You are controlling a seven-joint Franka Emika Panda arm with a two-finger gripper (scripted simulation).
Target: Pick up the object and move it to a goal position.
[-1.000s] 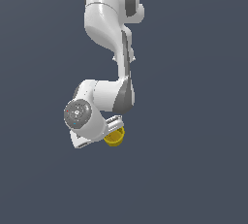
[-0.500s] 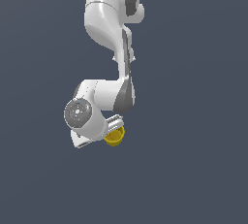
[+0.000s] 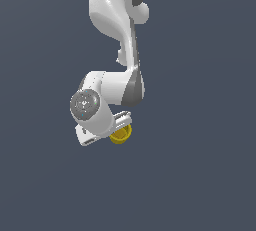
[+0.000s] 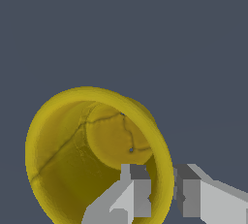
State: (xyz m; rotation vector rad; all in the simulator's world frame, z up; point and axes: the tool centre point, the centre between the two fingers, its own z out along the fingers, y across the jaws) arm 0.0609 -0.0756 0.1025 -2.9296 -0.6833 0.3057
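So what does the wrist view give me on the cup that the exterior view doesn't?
Both views show the yellow cup's hollow inside and base, but only the wrist view shows one claw finger inside the rim and the other outside, pinching the wall. Only the exterior view shows the whole arm bent over the cup, which peeks out below the wrist. Both show the cup at the claw against plain grey background.

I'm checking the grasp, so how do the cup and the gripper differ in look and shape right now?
The yellow cup is round, hollow and open toward the wrist camera; the gripper is white-grey and blocky. The cup's rim spans wide, while the gripper's fingers are narrow, one inside the wall, one outside. They meet at that wall.
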